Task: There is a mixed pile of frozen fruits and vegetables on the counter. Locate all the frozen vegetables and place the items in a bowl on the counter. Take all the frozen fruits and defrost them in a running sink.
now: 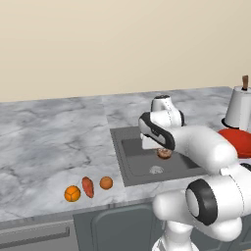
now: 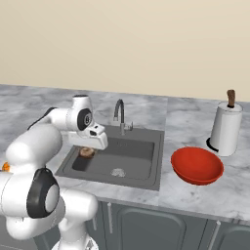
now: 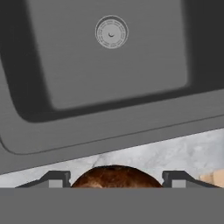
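Fingers (image 3: 114, 178) pinching the brown mushroom (image 1: 163, 153) from both sides, carried in the air above the sink (image 2: 141, 161), near its left end. Held high enough to clear the rim, likely in transit toward the red bowl (image 2: 197, 165), which sits on the desk (image 1: 49, 132) just right of the sink, beside a white paper-towel roll (image 2: 225, 128). Drain (image 3: 111, 32) visible below in the hand view, basin apparently dry; no water seen at the faucet (image 2: 119, 113). Left on the desk near its front edge, left of the sink: segmented orange ball (image 1: 72, 193), reddish oblong piece (image 1: 87, 187), plain orange ball (image 1: 106, 183), close together in a row. Bowl looks empty, so sorting barely begun.
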Controlling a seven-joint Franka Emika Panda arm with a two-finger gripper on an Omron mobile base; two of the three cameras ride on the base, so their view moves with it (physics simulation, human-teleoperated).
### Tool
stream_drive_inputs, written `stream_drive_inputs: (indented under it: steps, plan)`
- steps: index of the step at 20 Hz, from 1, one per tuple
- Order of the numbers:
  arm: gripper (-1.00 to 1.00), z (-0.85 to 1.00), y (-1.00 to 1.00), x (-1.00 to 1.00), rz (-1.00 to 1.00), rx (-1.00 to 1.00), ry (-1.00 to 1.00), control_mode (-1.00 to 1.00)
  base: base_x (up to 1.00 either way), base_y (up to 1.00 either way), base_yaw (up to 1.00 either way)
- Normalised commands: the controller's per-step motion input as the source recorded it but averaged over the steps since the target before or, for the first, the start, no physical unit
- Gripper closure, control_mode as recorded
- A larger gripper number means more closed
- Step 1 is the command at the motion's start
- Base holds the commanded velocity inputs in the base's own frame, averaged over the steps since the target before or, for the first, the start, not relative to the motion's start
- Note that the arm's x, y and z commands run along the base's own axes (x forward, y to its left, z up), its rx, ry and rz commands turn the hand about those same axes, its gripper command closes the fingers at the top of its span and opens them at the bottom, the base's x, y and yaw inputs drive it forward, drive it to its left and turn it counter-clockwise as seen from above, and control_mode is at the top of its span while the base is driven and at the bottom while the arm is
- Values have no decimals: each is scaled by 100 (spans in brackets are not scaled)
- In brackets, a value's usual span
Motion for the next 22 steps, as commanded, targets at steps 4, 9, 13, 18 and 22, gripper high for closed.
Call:
stream_drive_inputs:
  steps: [4, 9, 13, 18, 22]
  plan:
    - [100, 3, -78, 1, -1, -4, 4, -100, 0, 0, 0]
    - [100, -5, -73, 38, -1, 0, 6, -100, 0, 0, 0]
    - [100, 1, -80, 39, 1, 5, 5, -100, 0, 0, 0]
    - [100, 13, -91, 17, 3, 8, 0, -100, 0, 0, 0]
    - [100, 3, -95, 7, 0, 10, -2, -100, 0, 0, 0]
